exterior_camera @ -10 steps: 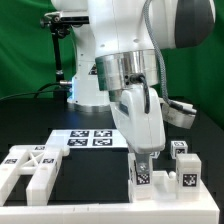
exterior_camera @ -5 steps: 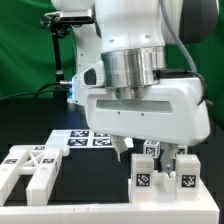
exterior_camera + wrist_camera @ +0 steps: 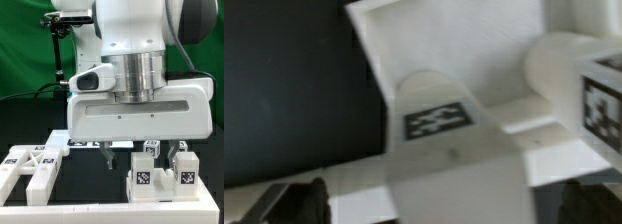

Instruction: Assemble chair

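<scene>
no readable text — only coded tags [image 3: 143,181] on chair pieces [image 3: 30,172]

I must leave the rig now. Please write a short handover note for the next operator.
Claw: open, holding nothing, low over the table; the wrist view shows a tagged chair piece under it.
Parts: large notched piece at the exterior view's left; tagged leg and second tagged leg at its right, standing in the seat.
Done: two tagged legs fitted in the seat.
Left: finish screwing in the left leg, then join the back.
</scene>
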